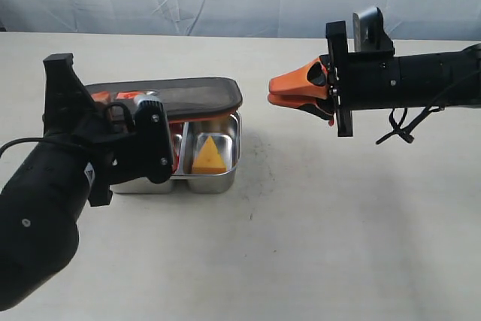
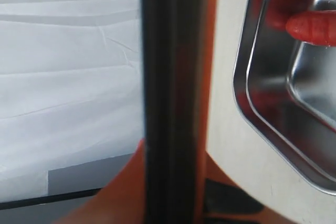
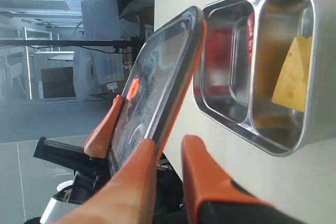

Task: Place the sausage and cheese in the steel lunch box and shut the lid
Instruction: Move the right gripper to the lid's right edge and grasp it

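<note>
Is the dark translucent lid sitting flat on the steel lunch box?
No, the left gripper holds the lid tilted above the lunch box.

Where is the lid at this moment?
In the exterior view the lid is left of centre, held tilted over the far edge of the steel lunch box by the left gripper, not yet seated.

steel lunch box (image 1: 225,178): shiny mirror-like metal | lid (image 1: 192,95): dark translucent plastic | table (image 1: 316,231): matt
</note>
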Tool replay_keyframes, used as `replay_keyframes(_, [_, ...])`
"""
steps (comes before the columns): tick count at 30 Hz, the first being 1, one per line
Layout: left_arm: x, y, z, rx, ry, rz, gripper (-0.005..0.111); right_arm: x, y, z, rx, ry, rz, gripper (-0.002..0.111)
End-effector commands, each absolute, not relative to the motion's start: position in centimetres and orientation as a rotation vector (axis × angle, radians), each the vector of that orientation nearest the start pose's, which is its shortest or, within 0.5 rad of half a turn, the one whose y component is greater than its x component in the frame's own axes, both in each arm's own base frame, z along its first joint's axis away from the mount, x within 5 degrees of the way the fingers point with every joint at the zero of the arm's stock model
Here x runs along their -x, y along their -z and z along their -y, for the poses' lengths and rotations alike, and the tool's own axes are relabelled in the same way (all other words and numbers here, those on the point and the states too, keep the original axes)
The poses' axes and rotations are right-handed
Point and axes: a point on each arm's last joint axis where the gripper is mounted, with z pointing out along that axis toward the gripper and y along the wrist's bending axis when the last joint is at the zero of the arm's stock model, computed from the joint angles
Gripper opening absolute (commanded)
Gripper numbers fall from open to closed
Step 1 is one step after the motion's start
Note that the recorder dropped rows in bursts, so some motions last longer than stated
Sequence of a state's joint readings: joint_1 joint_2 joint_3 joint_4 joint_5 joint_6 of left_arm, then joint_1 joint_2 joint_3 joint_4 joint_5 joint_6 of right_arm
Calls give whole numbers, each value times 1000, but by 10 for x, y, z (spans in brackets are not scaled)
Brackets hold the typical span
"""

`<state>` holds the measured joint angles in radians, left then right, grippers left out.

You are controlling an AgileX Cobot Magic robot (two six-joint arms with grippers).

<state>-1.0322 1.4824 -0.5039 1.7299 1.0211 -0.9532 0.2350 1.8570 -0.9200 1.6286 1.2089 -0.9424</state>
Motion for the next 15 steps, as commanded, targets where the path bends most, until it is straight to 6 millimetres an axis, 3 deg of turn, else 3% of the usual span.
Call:
replay_keyframes(1, [-177, -199, 163, -1334, -1004, -1505, 0, -292, -191, -168, 100, -1919, -2369, 19])
replay_keyframes(15, [-173, -201, 166, -1322, -1023, -1478, 0, -286, -188, -172, 112, -1922, -2447, 19])
